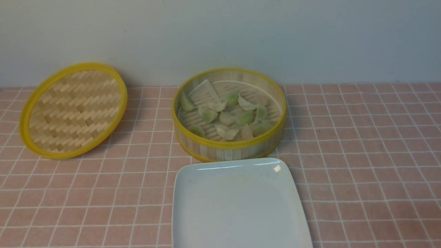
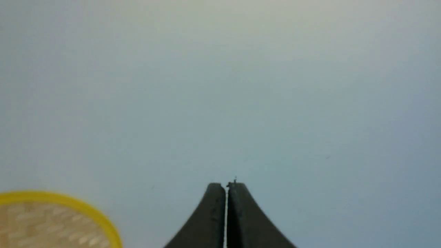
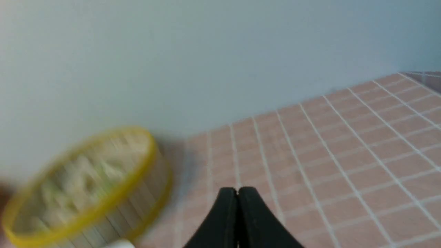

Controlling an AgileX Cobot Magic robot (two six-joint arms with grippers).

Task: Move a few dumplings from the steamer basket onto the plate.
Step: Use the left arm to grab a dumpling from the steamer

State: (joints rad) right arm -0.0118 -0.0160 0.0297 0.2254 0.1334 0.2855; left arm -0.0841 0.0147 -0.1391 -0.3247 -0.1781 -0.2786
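The steamer basket stands mid-table with several pale green dumplings on its slatted floor. The white plate lies just in front of it and holds nothing. Neither gripper shows in the front view. My left gripper is shut and empty, facing the grey wall. My right gripper is shut and empty above the pink cloth, apart from the blurred steamer basket, whose dumplings show only as a blur. A sliver of the plate shows by the basket.
The flat woven yellow-rimmed lid leans at the back left and also shows in the left wrist view. A pink checked cloth covers the table. A grey wall stands behind.
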